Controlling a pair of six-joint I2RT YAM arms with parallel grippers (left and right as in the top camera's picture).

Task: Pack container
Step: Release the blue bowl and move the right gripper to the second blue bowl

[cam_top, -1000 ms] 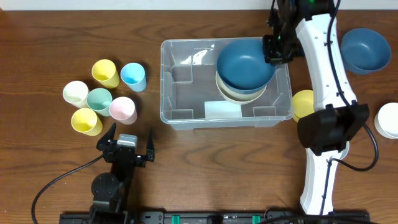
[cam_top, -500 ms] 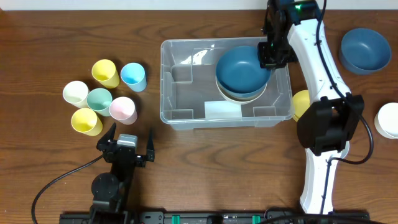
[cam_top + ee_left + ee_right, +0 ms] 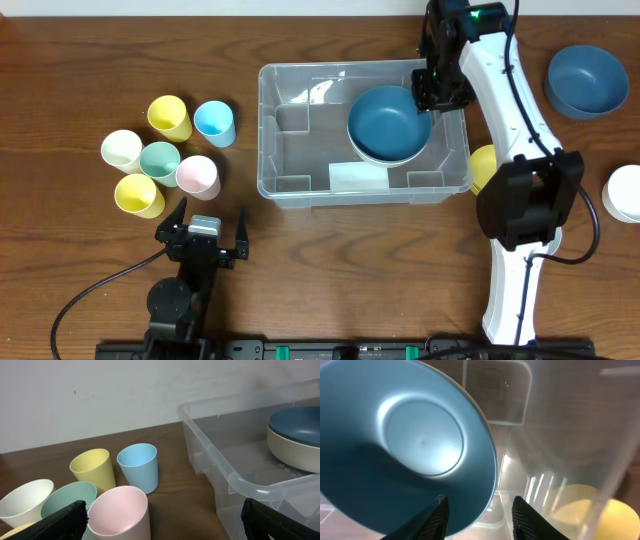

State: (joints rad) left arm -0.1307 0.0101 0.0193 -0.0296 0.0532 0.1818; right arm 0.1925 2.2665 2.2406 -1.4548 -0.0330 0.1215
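My right pincer (image 3: 479,510) hangs with jaws parted, and the rim of the blue bowl (image 3: 405,445) sits between them unpinched. The container (image 3: 265,130) lies directly under it. My left pincer (image 3: 205,232) is wide open. I judge the placing step is nearly done; next I must lift straight up, clear of the rim.

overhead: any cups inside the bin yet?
No: the container holds only the stacked bowls, while the cups all stand on the table to its left.

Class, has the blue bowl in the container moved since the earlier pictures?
Yes: blue bowl moved away from the far rim of the container, onto the cream bowl.
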